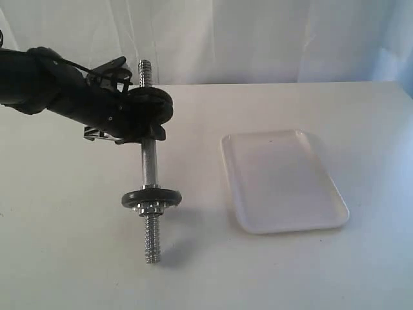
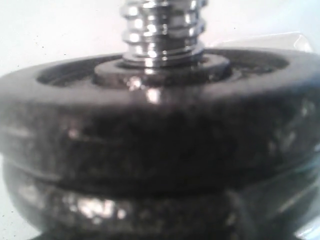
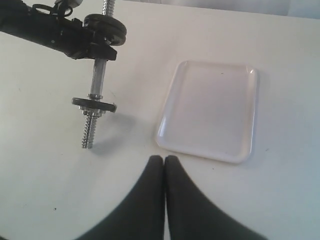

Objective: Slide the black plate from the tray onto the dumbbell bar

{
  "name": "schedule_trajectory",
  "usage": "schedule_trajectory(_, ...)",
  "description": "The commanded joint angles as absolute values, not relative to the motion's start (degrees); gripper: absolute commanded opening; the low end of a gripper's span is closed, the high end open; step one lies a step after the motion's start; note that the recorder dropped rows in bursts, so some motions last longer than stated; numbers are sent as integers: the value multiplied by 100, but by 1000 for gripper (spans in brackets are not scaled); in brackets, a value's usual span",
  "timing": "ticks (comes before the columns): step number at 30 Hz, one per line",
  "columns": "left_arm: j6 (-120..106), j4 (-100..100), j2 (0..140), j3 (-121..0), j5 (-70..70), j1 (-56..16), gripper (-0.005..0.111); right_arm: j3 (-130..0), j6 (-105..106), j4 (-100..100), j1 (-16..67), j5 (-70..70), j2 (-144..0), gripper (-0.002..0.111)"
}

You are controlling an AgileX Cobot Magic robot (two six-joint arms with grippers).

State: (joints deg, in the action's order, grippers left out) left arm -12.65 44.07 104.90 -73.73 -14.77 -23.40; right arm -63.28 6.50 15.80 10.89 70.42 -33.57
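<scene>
Nearly done: the small round matte-black metal plate (image 1: 155, 102) sits off the white rectangular plastic tray (image 1: 284, 184), on the chrome steel dumbbell bar (image 1: 149, 161); left tool (image 1: 148, 115) grip unclear, right tool (image 3: 164, 165) closed, empty.

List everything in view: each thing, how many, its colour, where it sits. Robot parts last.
dumbbell bar: one, chrome, upright, left of the tray
upper plates: two, black, stacked at the bar's upper end
lower plate: one, black, near the bar's lower end
nut: one, silver, under the lower plate
tray: one, white, on the table's right, nothing on it
table: one, white
left claw: black, gripping the bar below the upper plates
right claw: black, shut, high above the table
</scene>
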Motion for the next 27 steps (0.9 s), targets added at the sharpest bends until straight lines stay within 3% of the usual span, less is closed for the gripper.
schedule_trajectory(1, -1223, 5384, 10243, -7673, -843, -2365, 0, -6244, 617, 1517, 1090, 6996, -3319, 0)
schedule_trajectory(27, -1243, 5606, 10813, -7673, -659, -2470, 0, -5643, 577, 1177, 1090, 6996, -2735, 0)
